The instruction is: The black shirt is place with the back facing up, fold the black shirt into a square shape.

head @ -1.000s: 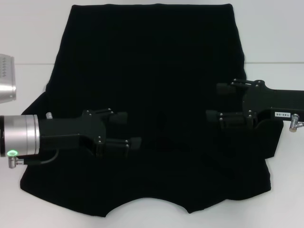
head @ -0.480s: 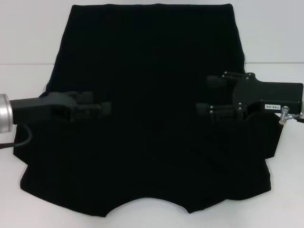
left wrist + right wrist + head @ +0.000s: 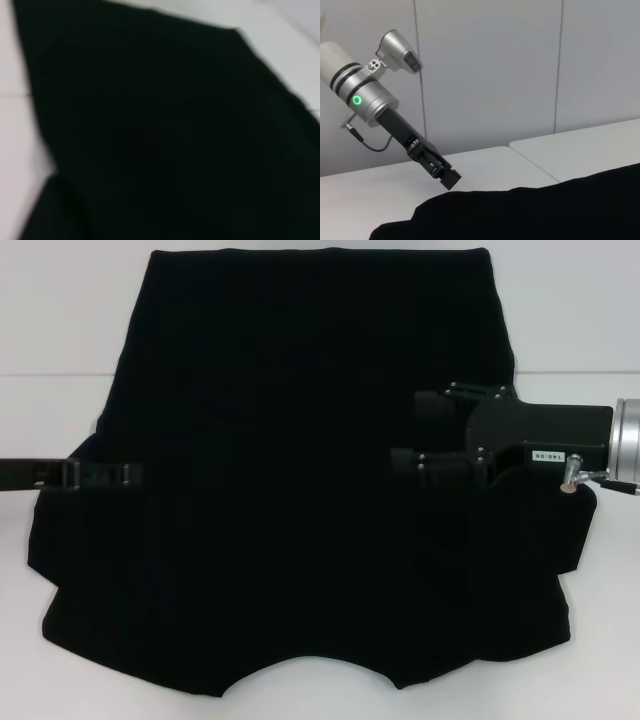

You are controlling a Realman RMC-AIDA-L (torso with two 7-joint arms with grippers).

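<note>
Head view: the black shirt is lying spread flat across the white desk. The right claw is hovering above its right side, fingers parted and empty. The left claw is reaching over the shirt's left edge, turned edge-on, so I cannot tell its opening.

Left wrist view: black shirt cloth is filling the frame.

Right wrist view: the left claw is angling down just above the shirt.

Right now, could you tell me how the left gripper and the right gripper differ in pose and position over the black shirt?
The left gripper sits at the black shirt's left edge, turned edge-on so it shows as a thin strip; the right gripper reaches well in over the cloth on the right, broadside to the head camera. The right gripper's two fingers stand apart, open; the left's gap cannot be seen. Both point inward toward the middle, and neither visibly holds cloth.
</note>
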